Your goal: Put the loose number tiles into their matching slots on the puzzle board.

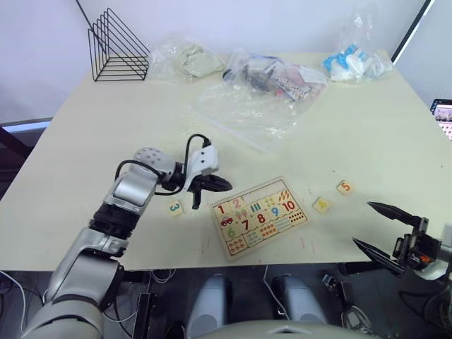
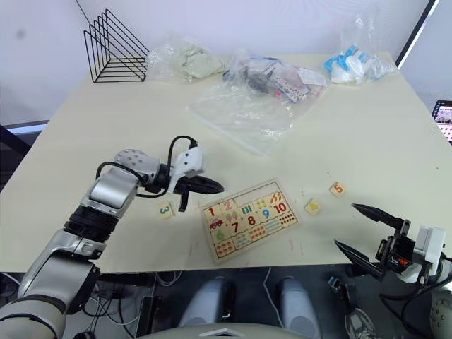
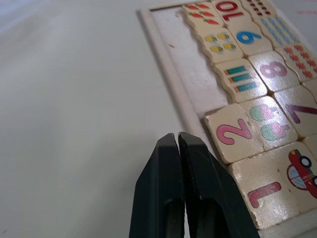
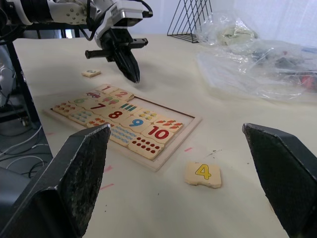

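The puzzle board lies near the table's front edge, most of its number and picture tiles seated. Bare matching slots run along its far row beside the 2. My left gripper is shut and empty, hovering just off the board's far-left corner, close to the 1 and 2. Loose tile 3 lies on the table left of the board, under my left wrist. Tile 4 and tile 5 lie right of the board. My right gripper hangs open at the table's front right edge, short of tile 4.
A black wire rack stands at the back left. Clear plastic bags with assorted items spread across the back and middle of the table, another bag at the back right. A screen glows past the right edge.
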Robot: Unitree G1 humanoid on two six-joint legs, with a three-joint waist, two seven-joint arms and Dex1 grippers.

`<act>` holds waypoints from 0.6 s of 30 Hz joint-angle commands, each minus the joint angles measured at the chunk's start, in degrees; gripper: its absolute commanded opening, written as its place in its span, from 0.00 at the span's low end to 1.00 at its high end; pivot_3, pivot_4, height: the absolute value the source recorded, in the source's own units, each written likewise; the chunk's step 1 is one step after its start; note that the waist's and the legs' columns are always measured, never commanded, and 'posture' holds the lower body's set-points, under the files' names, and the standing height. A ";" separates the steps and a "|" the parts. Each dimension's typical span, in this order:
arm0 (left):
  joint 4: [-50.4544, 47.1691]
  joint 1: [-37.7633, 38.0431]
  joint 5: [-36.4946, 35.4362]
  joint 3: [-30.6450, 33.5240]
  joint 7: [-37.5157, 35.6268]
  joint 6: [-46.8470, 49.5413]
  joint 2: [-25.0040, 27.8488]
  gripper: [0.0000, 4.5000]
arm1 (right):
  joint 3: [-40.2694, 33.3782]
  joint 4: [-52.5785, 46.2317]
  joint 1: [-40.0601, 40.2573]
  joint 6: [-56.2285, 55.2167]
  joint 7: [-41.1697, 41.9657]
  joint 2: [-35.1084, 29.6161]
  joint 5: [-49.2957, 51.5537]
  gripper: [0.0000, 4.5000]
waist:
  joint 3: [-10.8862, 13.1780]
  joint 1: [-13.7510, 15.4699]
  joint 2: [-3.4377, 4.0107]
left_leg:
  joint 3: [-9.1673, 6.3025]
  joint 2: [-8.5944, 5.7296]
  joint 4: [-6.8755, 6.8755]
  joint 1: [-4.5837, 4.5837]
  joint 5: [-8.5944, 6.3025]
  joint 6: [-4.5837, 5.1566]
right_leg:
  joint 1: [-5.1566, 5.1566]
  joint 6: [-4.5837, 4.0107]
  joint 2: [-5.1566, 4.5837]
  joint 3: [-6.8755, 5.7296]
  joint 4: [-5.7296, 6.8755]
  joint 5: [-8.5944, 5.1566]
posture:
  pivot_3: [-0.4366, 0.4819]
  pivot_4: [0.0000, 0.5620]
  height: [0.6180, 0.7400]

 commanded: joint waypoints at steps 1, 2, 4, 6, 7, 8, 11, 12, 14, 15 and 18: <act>-2.19 1.27 -3.19 5.14 1.97 1.73 0.44 0.03 | -0.74 0.02 -0.22 0.00 -0.63 -0.29 0.10 1.00 | 0.00 -0.01 0.00 | -0.01 0.00 0.00 0.00 0.00 0.00 | 0.00 0.00 0.00 0.00 0.00 0.00 | 0.48 0.27 1.00; -2.57 2.00 -4.12 6.73 2.81 2.31 0.39 0.03 | -0.84 0.27 -0.26 0.79 -1.22 -0.50 0.08 1.00 | 0.00 -0.02 0.00 | -0.02 0.00 0.00 0.00 0.00 0.00 | 0.00 0.00 0.00 -0.01 0.00 0.00 | 0.48 0.27 1.00; -3.78 4.17 -5.69 9.55 3.98 2.31 0.70 0.03 | -1.14 1.11 -0.63 2.29 -2.98 -1.12 -0.65 1.00 | 0.00 -0.05 0.00 | -0.08 0.01 0.00 0.00 0.00 0.00 | 0.00 0.00 0.00 -0.01 0.00 0.00 | 0.48 0.27 1.00; -5.11 6.87 -6.91 12.54 6.10 1.51 0.45 0.03 | -1.35 2.53 -1.19 2.76 -4.31 -1.96 -2.27 1.00 | 0.00 -0.07 0.01 | -0.13 0.02 0.00 0.01 0.00 0.00 | 0.00 0.00 -0.02 0.01 0.01 0.00 | 0.48 0.27 1.00; -5.67 8.45 -8.18 14.25 6.25 1.03 0.45 0.03 | -1.49 3.33 -1.64 3.13 -5.49 -2.33 -3.14 1.00 | -0.01 -0.05 0.01 | -0.12 0.02 0.00 0.02 0.00 0.00 | 0.00 -0.01 -0.02 0.02 0.01 0.00 | 0.48 0.27 1.00; -6.58 9.83 -9.61 15.59 6.13 1.31 0.45 0.03 | -1.66 4.11 -2.02 3.32 -6.39 -2.66 -3.85 1.00 | -0.01 -0.12 0.01 | -0.13 0.02 0.00 0.04 0.00 0.00 | 0.00 0.00 -0.03 0.04 0.02 0.00 | 0.48 0.27 1.00; -11.16 15.16 -12.64 20.11 9.16 3.17 0.35 0.03 | -1.91 5.84 -2.81 3.57 -7.21 -3.44 -4.38 1.00 | -0.01 -0.11 0.01 | -0.13 0.03 -0.01 0.04 0.00 0.00 | -0.01 -0.01 -0.03 0.04 0.02 0.00 | 0.48 0.27 1.00; -12.72 16.92 -13.35 21.10 9.91 3.56 0.46 0.03 | -2.09 6.29 -3.04 3.79 -7.36 -3.57 -4.29 1.00 | -0.01 -0.11 0.01 | -0.15 0.04 -0.01 0.05 0.00 0.00 | 0.00 -0.01 -0.03 0.04 0.02 0.00 | 0.48 0.27 1.00; -14.36 20.44 -13.89 23.49 11.32 2.02 0.57 0.03 | -1.93 6.67 -3.65 4.26 -8.13 -3.65 -4.74 1.00 | -0.01 -0.04 0.01 | -0.16 0.04 -0.01 0.05 0.00 0.00 | 0.00 -0.01 -0.06 0.05 0.02 0.00 | 0.48 0.27 1.00; -15.10 22.04 -14.46 24.62 11.69 1.86 0.67 0.03 | -1.85 6.83 -3.88 4.45 -8.31 -3.78 -4.88 1.00 | -0.01 -0.01 0.02 | -0.16 0.04 -0.01 0.05 0.00 0.00 | 0.00 0.00 -0.06 0.05 0.02 0.01 | 0.48 0.27 1.00; -17.70 27.24 -15.46 27.57 13.38 2.42 1.22 0.03 | -2.24 7.75 -4.42 4.78 -8.37 -4.33 -5.04 1.00 | -0.01 -0.03 0.01 | -0.17 0.04 -0.02 0.06 0.00 0.00 | 0.00 -0.01 -0.07 0.05 0.02 0.01 | 0.48 0.27 1.00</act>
